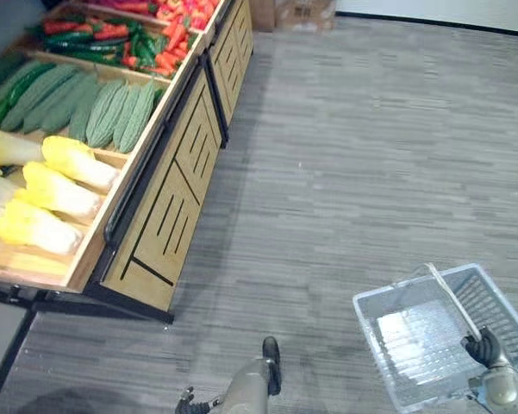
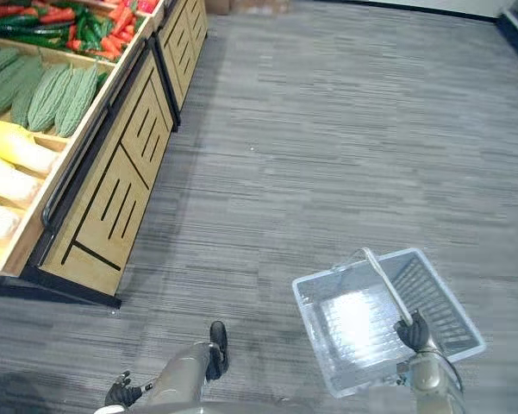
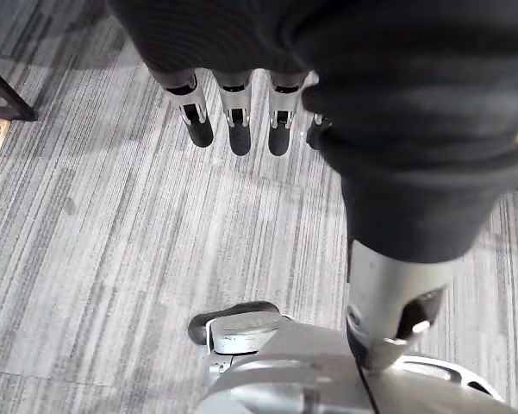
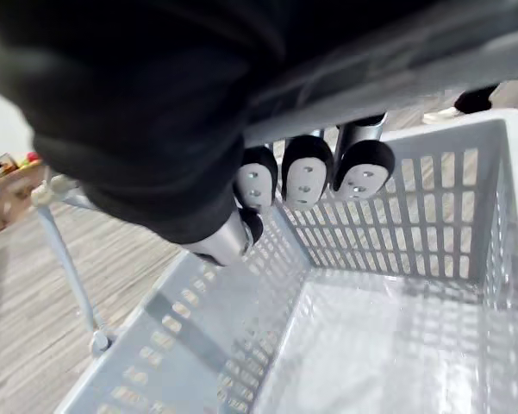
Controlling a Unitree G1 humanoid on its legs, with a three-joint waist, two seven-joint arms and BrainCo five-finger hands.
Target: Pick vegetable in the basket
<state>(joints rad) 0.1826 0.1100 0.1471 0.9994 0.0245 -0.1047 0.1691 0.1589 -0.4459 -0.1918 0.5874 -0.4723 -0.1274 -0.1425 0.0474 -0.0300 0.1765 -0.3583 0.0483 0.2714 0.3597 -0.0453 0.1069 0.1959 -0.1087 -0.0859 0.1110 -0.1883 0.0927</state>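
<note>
1. The right hand [image 4: 306,177] is clenching round the pale handle [image 1: 452,300] of the grey plastic basket [image 1: 411,341], with its dark-tipped fingers curling under the bar.
2. The basket is hanging from that hand well apart from the wooden counter [image 1: 177,198], off to the counter's right side as the robot is facing it. It is hanging over the grey striped floor [image 1: 353,155], and its slatted walls and bare bottom are showing.
3. The left hand [image 3: 233,112] is hanging released, its fingers pointing straight down toward the floor and grasping nothing. It is sitting between the counter and the basket, nearer the counter's closest corner.
4. The vegetables are lying in the counter's open compartments, apart from both hands.
5. Pale yellow cabbages [image 1: 56,190] are lying side by side in the counter's nearest compartment.
6. Bumpy green gourds [image 1: 112,112] are lying in a row in the next compartment back, just behind the cabbages. Smooth dark cucumbers [image 1: 17,82] are lying beside them on the side away from the counter's slotted front panel.
7. Red and green peppers [image 1: 112,39] are filling the compartment further back, and orange-red vegetables [image 1: 185,13], too small to name, are piling up at the counter's far end.
8. Cardboard boxes [image 1: 302,13] are standing on the floor just past the far end of the counter.
</note>
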